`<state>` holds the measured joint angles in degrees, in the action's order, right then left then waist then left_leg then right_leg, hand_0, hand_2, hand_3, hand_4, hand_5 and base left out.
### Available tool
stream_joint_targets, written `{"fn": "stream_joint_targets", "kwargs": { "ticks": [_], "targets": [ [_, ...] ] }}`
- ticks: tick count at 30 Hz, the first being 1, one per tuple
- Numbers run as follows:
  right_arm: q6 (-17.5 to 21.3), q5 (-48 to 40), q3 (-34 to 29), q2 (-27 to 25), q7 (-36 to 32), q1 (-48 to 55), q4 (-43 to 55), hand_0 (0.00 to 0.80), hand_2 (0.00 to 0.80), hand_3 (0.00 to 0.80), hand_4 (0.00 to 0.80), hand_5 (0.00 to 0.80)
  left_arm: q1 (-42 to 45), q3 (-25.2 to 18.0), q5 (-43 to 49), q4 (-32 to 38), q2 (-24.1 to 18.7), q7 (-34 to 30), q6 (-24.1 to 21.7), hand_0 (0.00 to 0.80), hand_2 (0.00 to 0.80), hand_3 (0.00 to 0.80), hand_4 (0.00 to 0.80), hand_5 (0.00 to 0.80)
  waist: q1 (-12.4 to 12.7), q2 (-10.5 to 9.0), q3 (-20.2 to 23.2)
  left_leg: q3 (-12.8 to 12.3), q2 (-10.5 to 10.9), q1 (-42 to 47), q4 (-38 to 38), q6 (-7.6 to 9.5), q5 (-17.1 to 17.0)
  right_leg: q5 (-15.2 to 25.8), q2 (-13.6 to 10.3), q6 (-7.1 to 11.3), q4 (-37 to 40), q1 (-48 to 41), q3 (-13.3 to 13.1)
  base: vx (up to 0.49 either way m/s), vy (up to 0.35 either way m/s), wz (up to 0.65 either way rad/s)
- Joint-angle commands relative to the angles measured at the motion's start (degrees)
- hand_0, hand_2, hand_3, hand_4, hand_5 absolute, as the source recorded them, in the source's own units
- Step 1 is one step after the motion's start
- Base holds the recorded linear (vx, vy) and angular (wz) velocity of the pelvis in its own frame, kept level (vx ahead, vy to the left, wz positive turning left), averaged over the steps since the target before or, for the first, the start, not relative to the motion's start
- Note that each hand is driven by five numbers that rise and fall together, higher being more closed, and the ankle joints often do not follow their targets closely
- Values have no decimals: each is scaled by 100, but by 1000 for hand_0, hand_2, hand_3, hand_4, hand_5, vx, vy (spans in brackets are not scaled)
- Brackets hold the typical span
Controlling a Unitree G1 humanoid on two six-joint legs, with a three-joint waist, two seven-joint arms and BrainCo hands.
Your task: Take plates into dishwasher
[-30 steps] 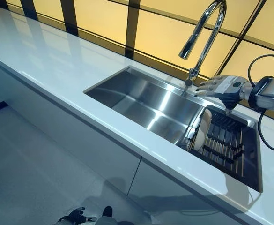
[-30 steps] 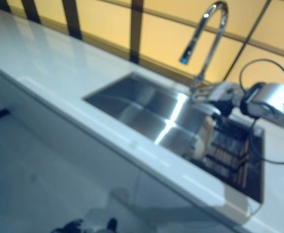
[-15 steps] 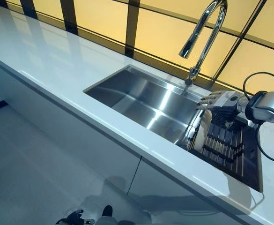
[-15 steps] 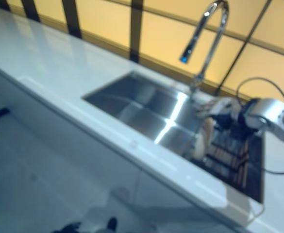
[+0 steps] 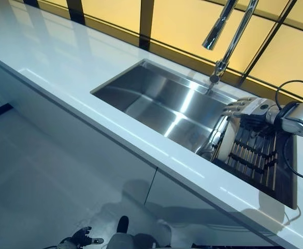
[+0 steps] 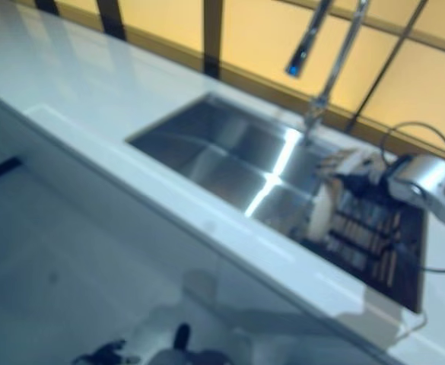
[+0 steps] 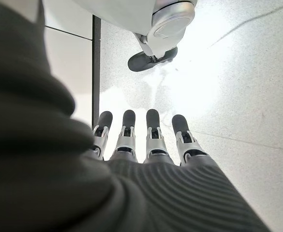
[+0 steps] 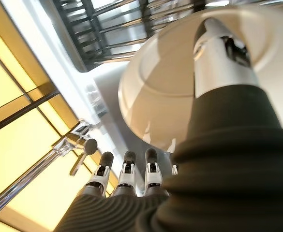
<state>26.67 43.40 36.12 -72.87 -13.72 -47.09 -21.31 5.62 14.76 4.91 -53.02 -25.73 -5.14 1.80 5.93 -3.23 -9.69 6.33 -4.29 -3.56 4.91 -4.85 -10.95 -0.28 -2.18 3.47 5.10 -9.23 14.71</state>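
Plate [image 5: 225, 146]: stands on edge in the rack [image 5: 259, 155] beside the sink [image 5: 161, 101]. Our right hand [image 5: 243, 106] hovers above, fingers straight; left hand [image 7: 141, 140] hangs open. Risk: we judge a shallow pinch lets it slip.

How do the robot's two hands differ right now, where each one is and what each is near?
The right hand is up at the sink, reaching over the dark rack beside the upright plate; the left hand hangs low over the floor, near nothing. The right hand's thumb is in front of the plate's face in its wrist view; the left hand touches nothing. Both have straight fingers and hold nothing.
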Motion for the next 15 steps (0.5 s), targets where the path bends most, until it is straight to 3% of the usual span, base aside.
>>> {"fn": "stream_joint_targets", "kwargs": {
  "ticks": [1, 15],
  "targets": [
    [-518, 205, -387, -60, 439, -343, -48, 0, 0, 0, 0, 0, -333, 222, 87, 136, -295, -71, -207, 0, 0, 0, 0, 0, 273, -182, -259, -213, 81, 338, 9, 80, 650, -107, -108, 23, -512, 461, 6, -21, -51, 7],
    [-484, 176, -199, -12, 659, -486, -387, 0, 0, 0, 0, 0, -275, 210, 144, 151, -356, -117, -172, 0, 0, 0, 0, 0, 283, -264, -160, -292, 13, 391, 9, 52, 662, -102, -76, 55, -467, 406, -86, 9, -9, 0]
  ]
}}
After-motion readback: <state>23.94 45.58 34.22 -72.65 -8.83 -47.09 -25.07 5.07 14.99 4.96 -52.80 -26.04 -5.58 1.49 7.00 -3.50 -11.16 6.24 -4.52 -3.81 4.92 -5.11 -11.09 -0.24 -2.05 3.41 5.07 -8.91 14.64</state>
